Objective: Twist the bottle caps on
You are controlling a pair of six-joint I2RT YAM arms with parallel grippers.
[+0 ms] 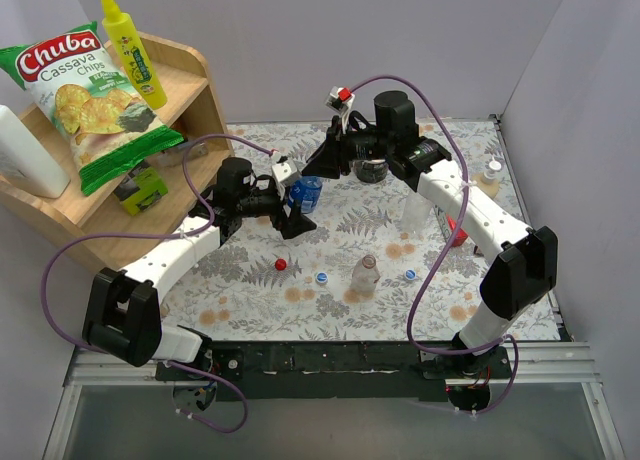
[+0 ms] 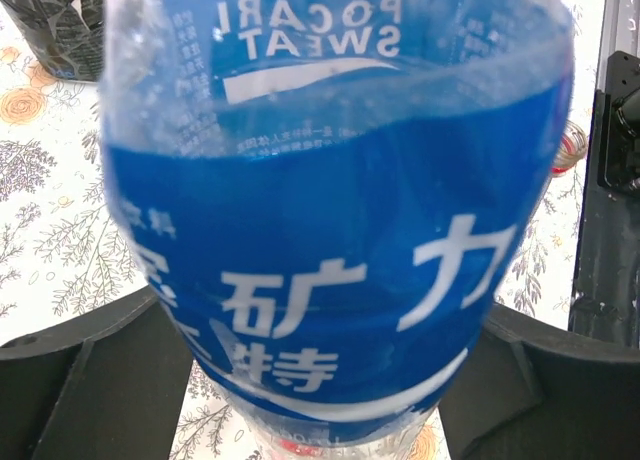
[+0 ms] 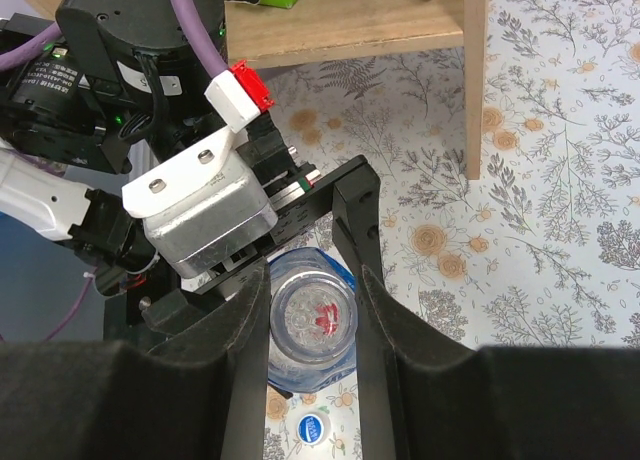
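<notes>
The left gripper jaws are clamping the blue bottle toward the tabletop far edge. The right gripper jaws are straddling its top, and I cannot tell whether they are pinching it. The red cap, blue cap and second blue cap are lying loose nearer the near edge.

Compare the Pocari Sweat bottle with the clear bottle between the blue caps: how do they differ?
The Pocari Sweat bottle wears a blue label; the clear bottle shows none. The Pocari Sweat bottle is clamped in the left gripper, the right gripper straddling its upper end; the clear bottle stands free on the table. Both are upright.
</notes>
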